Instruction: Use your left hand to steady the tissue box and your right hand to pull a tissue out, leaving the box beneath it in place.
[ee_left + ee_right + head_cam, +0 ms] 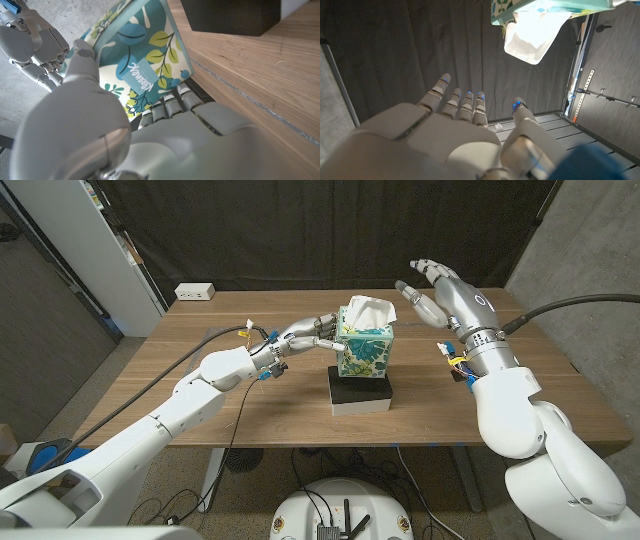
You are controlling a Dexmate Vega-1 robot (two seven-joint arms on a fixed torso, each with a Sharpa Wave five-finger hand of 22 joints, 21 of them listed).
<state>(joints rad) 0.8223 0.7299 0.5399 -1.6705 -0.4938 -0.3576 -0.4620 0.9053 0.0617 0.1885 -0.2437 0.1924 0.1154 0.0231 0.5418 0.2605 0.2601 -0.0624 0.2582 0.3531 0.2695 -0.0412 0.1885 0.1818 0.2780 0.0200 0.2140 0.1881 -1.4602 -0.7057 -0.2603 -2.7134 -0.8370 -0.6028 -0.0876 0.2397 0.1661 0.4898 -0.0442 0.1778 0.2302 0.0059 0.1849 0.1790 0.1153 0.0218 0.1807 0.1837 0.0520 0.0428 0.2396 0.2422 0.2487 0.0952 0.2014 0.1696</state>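
At the table's centre a black-and-white box lies on the wooden table, and the floral tissue box is held in the air above it. The left hand, coming in from nine o'clock, grips the tissue box's side, fingers pressed on the cardboard. A white tissue sticks up from the top. At two o'clock of the box the right hand hovers apart from it, fingers spread, holding nothing. A white power strip lies at the far left edge.
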